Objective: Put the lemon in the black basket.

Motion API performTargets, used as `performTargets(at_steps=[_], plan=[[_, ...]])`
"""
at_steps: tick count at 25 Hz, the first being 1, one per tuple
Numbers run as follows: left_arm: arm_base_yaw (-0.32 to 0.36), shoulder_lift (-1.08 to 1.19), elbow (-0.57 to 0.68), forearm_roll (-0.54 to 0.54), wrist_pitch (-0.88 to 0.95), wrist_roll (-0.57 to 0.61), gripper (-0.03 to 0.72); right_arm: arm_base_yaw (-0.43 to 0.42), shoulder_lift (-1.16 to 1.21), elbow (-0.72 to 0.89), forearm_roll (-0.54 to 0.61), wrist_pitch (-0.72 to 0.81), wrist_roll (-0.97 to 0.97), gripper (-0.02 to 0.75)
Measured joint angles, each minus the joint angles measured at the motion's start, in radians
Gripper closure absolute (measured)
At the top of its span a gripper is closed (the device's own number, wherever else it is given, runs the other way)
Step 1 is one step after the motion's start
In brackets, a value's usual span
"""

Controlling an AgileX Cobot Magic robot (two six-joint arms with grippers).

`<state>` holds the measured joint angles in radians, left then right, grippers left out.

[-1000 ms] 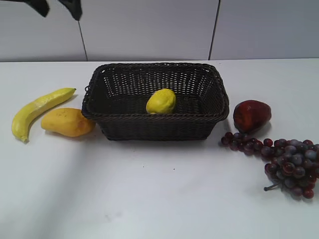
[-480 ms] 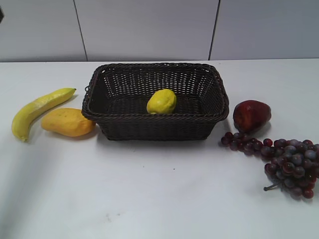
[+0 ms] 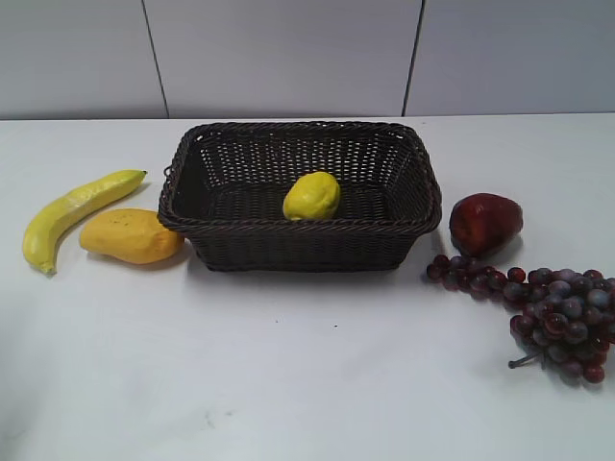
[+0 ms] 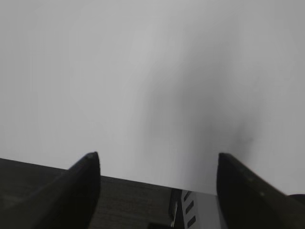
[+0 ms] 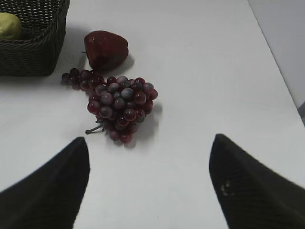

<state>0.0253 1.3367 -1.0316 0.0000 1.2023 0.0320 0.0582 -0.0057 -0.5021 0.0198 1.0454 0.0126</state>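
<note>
Both of my grippers are spread wide and grasp nothing. The left gripper [image 4: 157,191] hangs over bare table [image 4: 143,71] near its edge, with no fruit ahead of its fingers. The right gripper [image 5: 150,186] looks past the grapes [image 5: 119,109] and the red fruit [image 5: 106,48]; up and to the left of its fingers I see a corner of the basket [image 5: 33,52] with a sliver of the lemon [image 5: 9,25] inside. From the exterior view the lemon [image 3: 311,196] sits inside the basket [image 3: 300,240], near the front wall, long axis tilted up to the right. I judge the task done; no reach is called for.
</note>
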Motion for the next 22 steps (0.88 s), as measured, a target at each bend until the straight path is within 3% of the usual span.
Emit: performTargets(at_steps=[9, 22], plan=[[0.000, -0.298, 0.248, 0.000, -0.018, 0.000, 0.125, 0.000, 0.000, 0.000, 0.000, 0.000, 0.000, 0.147], [0.000, -0.841, 0.450, 0.000, -0.022, 0.000, 0.125, 0.000, 0.000, 0.000, 0.000, 0.000, 0.000, 0.146]])
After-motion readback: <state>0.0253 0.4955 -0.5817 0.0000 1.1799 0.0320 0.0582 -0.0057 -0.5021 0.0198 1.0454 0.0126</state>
